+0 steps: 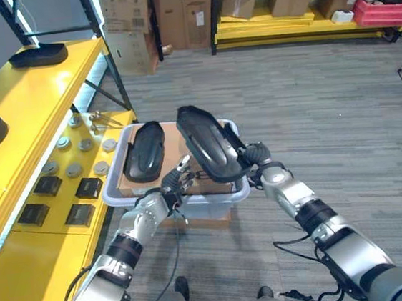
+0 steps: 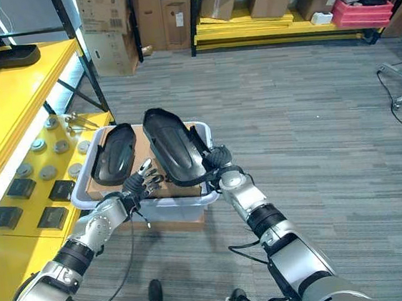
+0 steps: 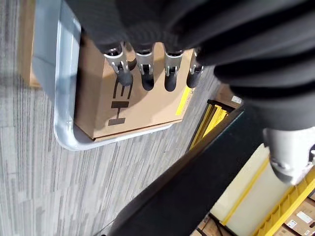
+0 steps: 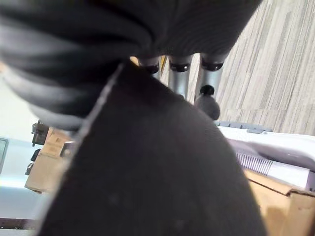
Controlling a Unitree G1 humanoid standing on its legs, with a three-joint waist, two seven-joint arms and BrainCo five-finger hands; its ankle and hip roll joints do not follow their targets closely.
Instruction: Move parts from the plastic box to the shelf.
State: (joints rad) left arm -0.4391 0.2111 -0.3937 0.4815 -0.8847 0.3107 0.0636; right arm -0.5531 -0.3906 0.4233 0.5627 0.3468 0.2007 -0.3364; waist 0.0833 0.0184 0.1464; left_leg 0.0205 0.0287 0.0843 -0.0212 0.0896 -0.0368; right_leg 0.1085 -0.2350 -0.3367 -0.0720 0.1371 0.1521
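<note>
Black plastic, long and curved: one part [image 1: 207, 141] is lifted clear above the box [image 1: 114, 175], tilted, with the right hand [image 1: 253, 158] clamped on its near end, fingers curled round the edge. A second part [image 1: 144, 151] lies flat on the cardboard [image 1: 196, 185] inside the box. The left hand [image 1: 175, 180] hovers at the box's near rim, just under the raised part, fingers loosely spread and holding nothing. To the robot's left stands the yellow shelf [image 1: 29, 86], with two more black parts on its upper level [image 1: 38, 55] and small round and square pieces on the lower one [image 1: 73, 167].

From the right eye, the same layout: the raised part [image 2: 175, 144] over the box [image 2: 83, 194], the right hand [image 2: 218, 157] gripping it, the left hand [image 2: 143, 179] close beside.

At the left wrist, fingers [image 3: 147, 73] hang straight over the cardboard [image 3: 142, 105] and the box rim [image 3: 61, 78], touching nothing; a dark edge of the part [image 3: 197, 182] crosses nearby.

At the right wrist, the black part [image 4: 147, 172] sits against the palm, fingers [image 4: 209, 86] wrapped behind it, box rim [image 4: 275, 142] beyond.
</note>
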